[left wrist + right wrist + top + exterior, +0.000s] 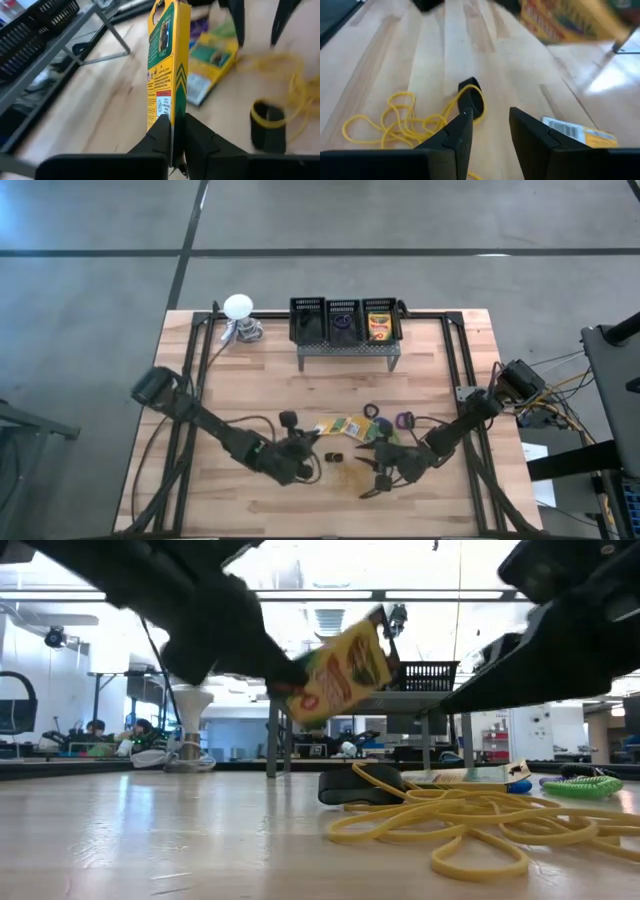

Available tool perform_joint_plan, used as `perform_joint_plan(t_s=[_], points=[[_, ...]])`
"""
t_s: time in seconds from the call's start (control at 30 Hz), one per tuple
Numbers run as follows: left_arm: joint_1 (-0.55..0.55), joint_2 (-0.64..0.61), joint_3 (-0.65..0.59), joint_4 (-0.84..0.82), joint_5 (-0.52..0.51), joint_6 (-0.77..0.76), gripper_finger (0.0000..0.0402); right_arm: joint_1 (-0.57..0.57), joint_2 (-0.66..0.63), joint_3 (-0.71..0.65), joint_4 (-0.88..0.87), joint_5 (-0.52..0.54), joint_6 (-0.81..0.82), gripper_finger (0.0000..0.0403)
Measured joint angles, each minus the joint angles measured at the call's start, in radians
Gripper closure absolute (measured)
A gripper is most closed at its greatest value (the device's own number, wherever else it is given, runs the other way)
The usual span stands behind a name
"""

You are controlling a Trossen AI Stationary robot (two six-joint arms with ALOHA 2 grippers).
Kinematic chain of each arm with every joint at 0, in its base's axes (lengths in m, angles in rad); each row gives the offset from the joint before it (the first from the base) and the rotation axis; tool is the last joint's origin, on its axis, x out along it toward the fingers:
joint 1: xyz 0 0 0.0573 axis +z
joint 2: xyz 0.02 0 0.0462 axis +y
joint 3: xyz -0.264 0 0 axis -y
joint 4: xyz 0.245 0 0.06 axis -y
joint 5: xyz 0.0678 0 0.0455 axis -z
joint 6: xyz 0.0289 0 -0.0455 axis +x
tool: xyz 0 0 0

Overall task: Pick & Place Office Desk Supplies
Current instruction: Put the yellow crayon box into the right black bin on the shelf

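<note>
Near edge of tabletop [250, 390]: tangle of yellow rubber bands [470, 825], black ring [471, 102] beside it. Left gripper [172, 131] clamped on crayon box [167, 65], lifted clear of wood, tilted. Right gripper [487, 131] low over rubber bands, fingers apart, holding nothing. Second crayon box [212, 65] flat on tabletop beyond. Farther back: grey stand [347, 345] with black baskets [345, 320], white ball-shaped object [238, 306] at corner.

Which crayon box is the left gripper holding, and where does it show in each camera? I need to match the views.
High view: crayon box at the left gripper, lower centre.
Low view: box lifted and tilted, upper centre.
Left wrist view: box standing on edge, clamped between the fingers.
Right wrist view: blurred box in the air.
Shared landmark: yellow rubber bands.
</note>
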Motion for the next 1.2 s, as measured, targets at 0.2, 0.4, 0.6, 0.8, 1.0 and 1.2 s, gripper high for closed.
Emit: perform_joint_plan(t_s=[0.2,0.4,0.6,0.8,1.0,1.2], points=[[0.011,-0.082,-0.229,0.548,0.276,0.032,0.037,0.0,0.002,-0.043,0.041,0.046,0.063,0.0278],[0.044,-0.046,-0.397,1.049,0.485,0.042,0.0369,-0.011,0.058,-0.118,0.428,0.03,-0.069,0.0236],[0.049,-0.036,-0.368,1.046,0.531,0.048,0.0368,-0.079,0.208,-0.113,0.899,-0.118,-0.271,0.0174],[0.045,-0.036,-0.326,0.967,0.542,0.068,0.0368,-0.14,0.301,-0.05,1.035,-0.262,-0.324,0.0146],[0.043,-0.036,-0.315,0.932,0.541,0.068,0.0368,-0.147,0.27,0.011,1.037,-0.3,-0.407,0.0154],[0.043,-0.036,-0.314,0.932,0.539,0.068,0.0365,-0.147,0.199,-0.018,1.027,-0.333,-0.412,0.0199]])
